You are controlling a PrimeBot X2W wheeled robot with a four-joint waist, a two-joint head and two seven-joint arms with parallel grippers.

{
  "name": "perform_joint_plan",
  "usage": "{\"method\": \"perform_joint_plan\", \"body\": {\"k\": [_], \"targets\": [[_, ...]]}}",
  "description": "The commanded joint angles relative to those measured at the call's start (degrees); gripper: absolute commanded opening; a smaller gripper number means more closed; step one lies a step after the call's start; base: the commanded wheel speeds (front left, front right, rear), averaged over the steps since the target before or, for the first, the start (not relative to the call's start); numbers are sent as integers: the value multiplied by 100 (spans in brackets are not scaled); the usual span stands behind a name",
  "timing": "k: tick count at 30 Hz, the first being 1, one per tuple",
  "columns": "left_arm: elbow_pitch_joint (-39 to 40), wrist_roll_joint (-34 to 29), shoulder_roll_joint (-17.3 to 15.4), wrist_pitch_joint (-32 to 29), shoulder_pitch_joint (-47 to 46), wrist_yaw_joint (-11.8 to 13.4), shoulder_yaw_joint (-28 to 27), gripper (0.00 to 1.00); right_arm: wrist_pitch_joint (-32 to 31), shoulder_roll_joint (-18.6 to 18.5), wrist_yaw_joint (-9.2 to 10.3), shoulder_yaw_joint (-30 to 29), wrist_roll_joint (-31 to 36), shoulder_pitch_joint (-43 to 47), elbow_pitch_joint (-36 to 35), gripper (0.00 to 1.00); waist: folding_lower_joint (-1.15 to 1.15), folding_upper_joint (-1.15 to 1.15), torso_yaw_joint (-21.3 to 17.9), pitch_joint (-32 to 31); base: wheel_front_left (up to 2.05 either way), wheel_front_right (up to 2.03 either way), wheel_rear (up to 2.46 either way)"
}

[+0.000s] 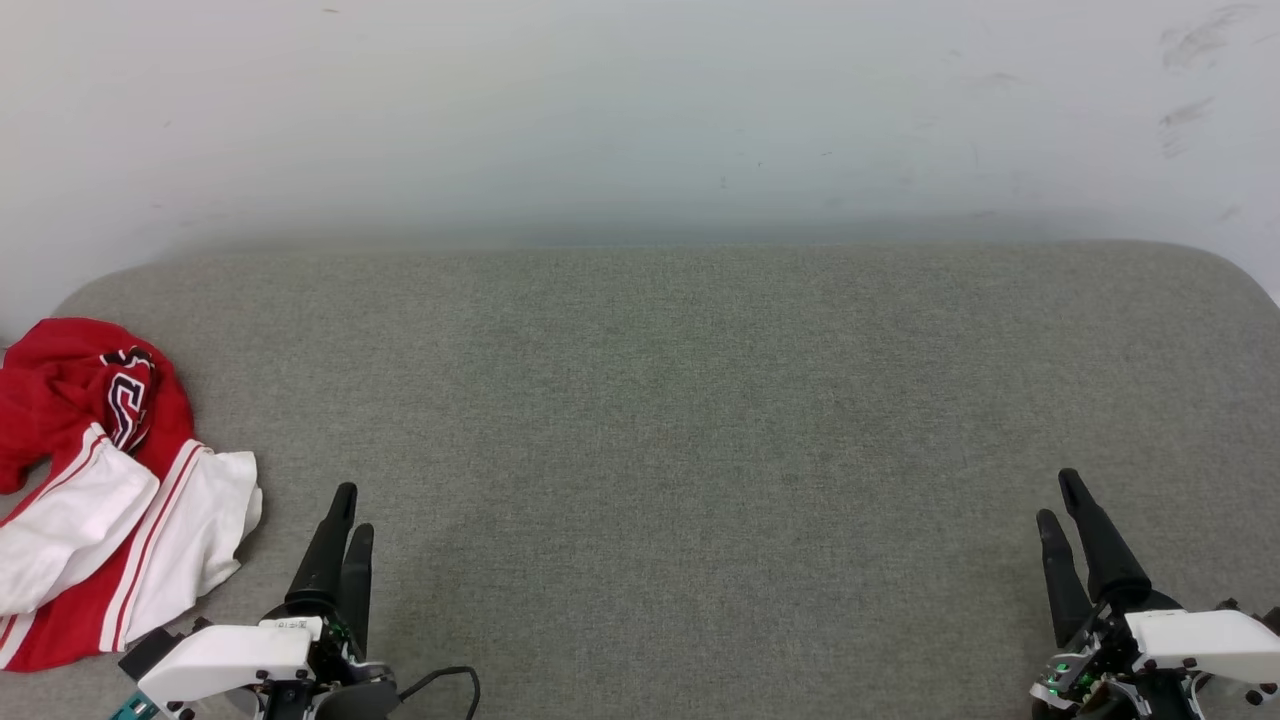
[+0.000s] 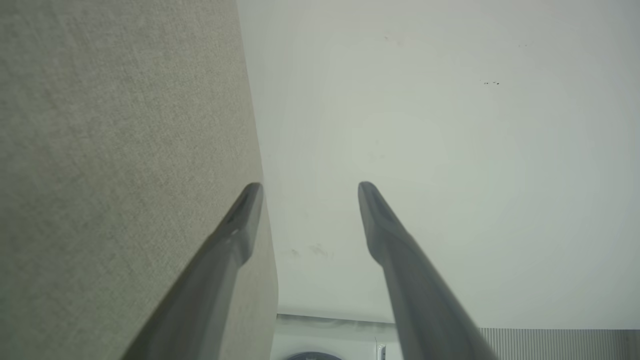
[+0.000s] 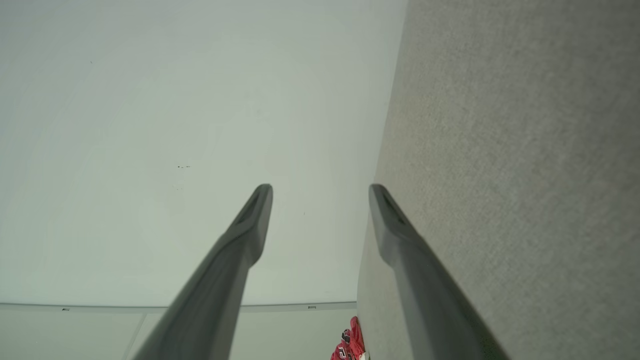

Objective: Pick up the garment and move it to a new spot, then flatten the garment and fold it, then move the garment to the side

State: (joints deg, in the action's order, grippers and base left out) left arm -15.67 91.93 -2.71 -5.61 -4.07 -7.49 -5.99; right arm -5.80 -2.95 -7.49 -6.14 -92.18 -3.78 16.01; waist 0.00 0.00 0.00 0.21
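Head camera up high, looking forward and down across the grey worktop [image 1: 700, 400] to the wall [image 1: 640, 120]. Both wrist cameras sit low, rolled sideways, skimming that worktop toward the same wall. Head and right wrist share the garment [image 1: 60, 380] too.

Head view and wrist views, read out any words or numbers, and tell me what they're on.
Garment: black, white-outlined characters on the red cloth, crumpled into folds, not readable.
Label behind the left pincer: too small to read.
No other text.
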Motion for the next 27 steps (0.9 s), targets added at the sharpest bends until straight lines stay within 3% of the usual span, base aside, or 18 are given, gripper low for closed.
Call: {"method": "perform_joint_plan", "body": {"k": [1, 10, 27], "targets": [[187, -68, -11, 92, -94, 0, 6, 100, 94, -2, -1, 31, 117, -93, -122, 100, 0, 0, 0, 3, 0, 0, 0], [388, -934, -12, 338, -89, 50, -95, 100, 343, -1, -1, -47, 980, -64, -368, 100, 0, 0, 5, 14, 0, 0, 0], [1053, -3106, -14, 720, -88, 645, 203, 100, 729, 0, -1, 101, 3319, -54, -1181, 100, 0, 0, 19, 53, 0, 0, 0]]}}
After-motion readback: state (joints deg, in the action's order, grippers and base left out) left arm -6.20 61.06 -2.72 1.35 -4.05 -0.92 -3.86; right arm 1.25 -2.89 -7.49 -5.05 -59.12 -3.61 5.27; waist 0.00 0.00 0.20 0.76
